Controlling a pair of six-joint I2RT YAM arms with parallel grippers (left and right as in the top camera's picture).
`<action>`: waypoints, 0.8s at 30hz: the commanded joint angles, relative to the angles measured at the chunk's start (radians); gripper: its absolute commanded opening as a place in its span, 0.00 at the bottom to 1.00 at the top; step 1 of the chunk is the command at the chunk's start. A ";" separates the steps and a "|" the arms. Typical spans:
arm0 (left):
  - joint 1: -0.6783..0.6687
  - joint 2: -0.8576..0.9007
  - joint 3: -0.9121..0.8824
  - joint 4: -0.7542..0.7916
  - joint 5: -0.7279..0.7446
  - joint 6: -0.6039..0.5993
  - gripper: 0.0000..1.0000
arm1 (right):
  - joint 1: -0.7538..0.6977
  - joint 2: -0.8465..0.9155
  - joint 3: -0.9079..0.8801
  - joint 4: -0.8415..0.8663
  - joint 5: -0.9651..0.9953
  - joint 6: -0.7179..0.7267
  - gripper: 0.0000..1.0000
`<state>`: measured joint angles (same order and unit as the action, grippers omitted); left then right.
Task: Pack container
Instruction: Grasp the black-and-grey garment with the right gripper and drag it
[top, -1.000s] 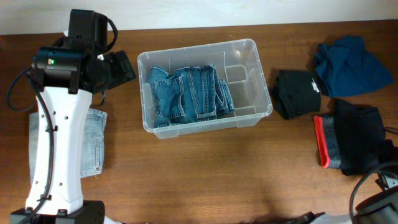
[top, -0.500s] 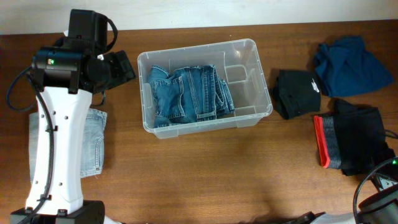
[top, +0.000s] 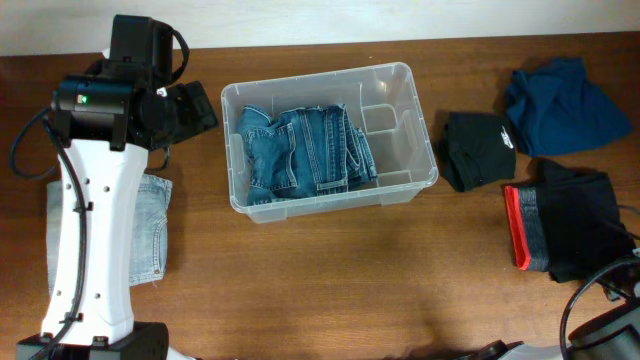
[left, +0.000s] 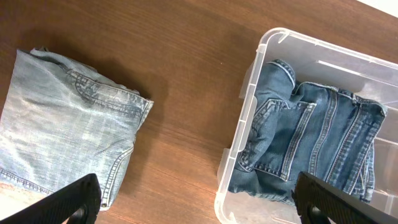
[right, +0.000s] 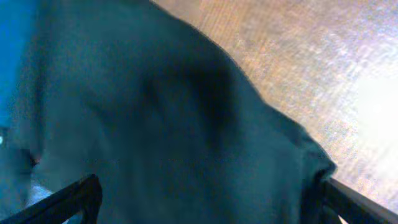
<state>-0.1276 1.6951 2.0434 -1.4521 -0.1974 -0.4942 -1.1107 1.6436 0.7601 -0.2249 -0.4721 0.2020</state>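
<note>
The container (top: 331, 201), a clear plastic bin, stands mid-table with folded dark blue jeans (top: 305, 150) in its left part. My left gripper (top: 200, 108) hovers just left of the bin, open and holding nothing. From the left wrist its black fingers (left: 74, 199) straddle the bin's rim (left: 247, 87) and the bare wood beside it, the dark jeans (left: 311, 137) at right. My right gripper (right: 205, 208) is open, pressed close over a blurred dark cloth (right: 155, 124) that spans the gap between its fingers. Overhead shows only part of that arm and its cable (top: 600, 300).
Light blue jeans (top: 150, 225) lie flat under the left arm, also seen from the left wrist (left: 62, 124). Right of the bin lie a black garment (top: 480, 150), a blue garment (top: 560, 105) and a black garment with a red edge (top: 565, 225).
Only the right arm and its cable at the bottom right corner shift slightly. The left arm, the bin and the clothes have not moved.
</note>
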 joint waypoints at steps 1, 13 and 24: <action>0.004 0.004 -0.002 0.000 0.000 0.010 0.99 | 0.004 0.051 -0.072 0.009 -0.180 -0.014 0.99; 0.004 0.004 -0.002 0.000 -0.001 0.010 0.99 | 0.004 0.051 -0.072 -0.007 -0.326 -0.071 0.94; 0.004 0.004 -0.002 0.000 -0.001 0.010 0.99 | 0.004 0.051 -0.072 -0.032 -0.310 -0.120 0.44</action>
<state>-0.1276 1.6951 2.0434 -1.4521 -0.1974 -0.4942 -1.1130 1.6794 0.7010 -0.2550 -0.7750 0.1009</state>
